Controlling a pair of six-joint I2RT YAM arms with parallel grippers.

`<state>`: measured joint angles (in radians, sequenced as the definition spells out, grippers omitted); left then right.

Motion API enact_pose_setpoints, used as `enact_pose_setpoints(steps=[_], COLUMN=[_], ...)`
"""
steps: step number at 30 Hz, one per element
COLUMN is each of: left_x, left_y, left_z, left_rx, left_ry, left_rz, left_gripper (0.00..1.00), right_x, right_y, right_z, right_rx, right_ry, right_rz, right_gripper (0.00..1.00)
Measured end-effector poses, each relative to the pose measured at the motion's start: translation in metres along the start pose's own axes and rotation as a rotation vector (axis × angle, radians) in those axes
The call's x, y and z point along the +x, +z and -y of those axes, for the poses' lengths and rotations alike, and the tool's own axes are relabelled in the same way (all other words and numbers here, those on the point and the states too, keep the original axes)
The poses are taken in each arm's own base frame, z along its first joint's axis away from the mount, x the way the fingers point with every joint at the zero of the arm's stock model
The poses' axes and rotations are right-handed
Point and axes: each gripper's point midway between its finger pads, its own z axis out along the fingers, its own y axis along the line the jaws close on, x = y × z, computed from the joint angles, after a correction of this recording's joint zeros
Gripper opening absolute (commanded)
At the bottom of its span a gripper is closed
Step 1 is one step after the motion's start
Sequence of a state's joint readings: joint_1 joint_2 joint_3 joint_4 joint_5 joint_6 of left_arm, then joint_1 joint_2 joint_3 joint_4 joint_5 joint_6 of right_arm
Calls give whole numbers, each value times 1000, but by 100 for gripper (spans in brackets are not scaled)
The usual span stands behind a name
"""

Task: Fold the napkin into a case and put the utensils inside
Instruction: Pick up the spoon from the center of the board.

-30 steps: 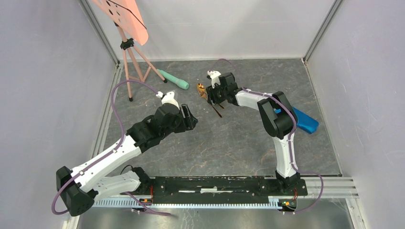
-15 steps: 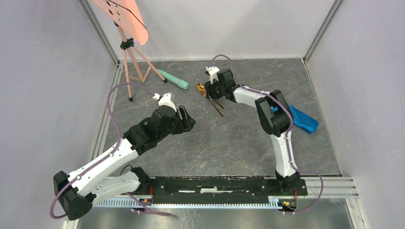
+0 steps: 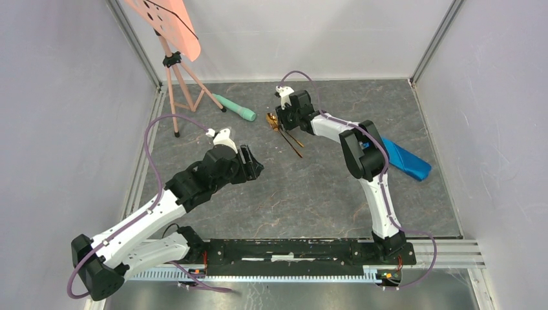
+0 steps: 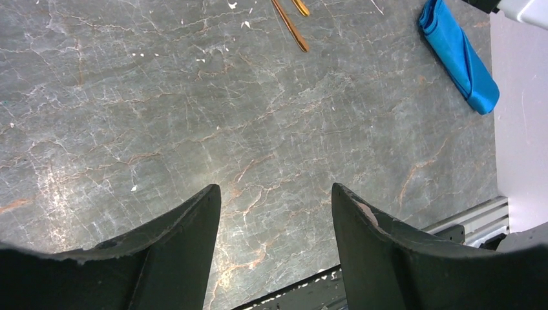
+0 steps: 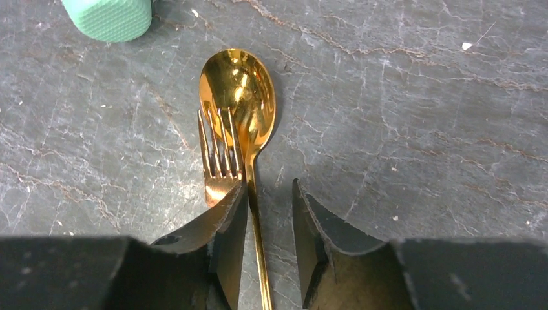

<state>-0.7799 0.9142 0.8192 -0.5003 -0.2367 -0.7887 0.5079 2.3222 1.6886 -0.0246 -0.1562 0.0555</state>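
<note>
The utensils, a gold spoon (image 5: pixel 238 90) and a gold fork (image 5: pixel 218 161), lie side by side on the table at the back centre (image 3: pixel 285 133). My right gripper (image 5: pixel 269 187) is down over them, jaws partly open. The spoon's handle runs between the fingers, close against the left finger, and the fork's neck goes under that finger. In the top view the right gripper (image 3: pixel 283 123) sits at the utensils' head end. The napkin (image 3: pixel 406 161), a folded narrow blue packet, lies at the right, partly behind the right arm. My left gripper (image 4: pixel 276 188) hangs open over bare table (image 3: pixel 252 161).
A mint-green cylinder (image 3: pixel 234 108) lies just left of the utensils, its end showing in the right wrist view (image 5: pixel 110 16). A pink tripod stand (image 3: pixel 178 97) occupies the back left corner. Grey walls close three sides, and the arms' mounting rail (image 3: pixel 291 248) runs along the near edge.
My right gripper moved back and left along the utensils toward their heads, and its jaws narrowed around the spoon handle. The left arm drifted slightly left, still open.
</note>
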Motion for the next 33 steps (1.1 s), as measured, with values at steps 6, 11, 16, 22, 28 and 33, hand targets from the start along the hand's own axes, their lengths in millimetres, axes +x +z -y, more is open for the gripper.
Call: enact_pose_setpoints(steps=[6,11,16,22,28,33], left_x=[1,-2,1,0,-1,0], left_y=[-2,-7,-7,-7,-7,-8], left_z=[0,-1,-4,-4,-2,-1], left_rx=[10,13,3,1,10,18], left_ry=[-1,-7,-4,-6,-8,-10], left_rz=[-4,7,-3,-2,0,-7], left_gripper=[71,72,72,72,72,72], right_x=[-2,-1,8,31,51,46], right_y=[3,2,-8,-39,-66,-59], right_z=[4,4,6,17,24,26], right_rx=[18,42,83,83,48,31], right_ry=[-31,-135,-278,-414,-444,-443], right_rz=[-26,-85,-187,-299,-367,-369], right_gripper=[32,17,0,13,38,33])
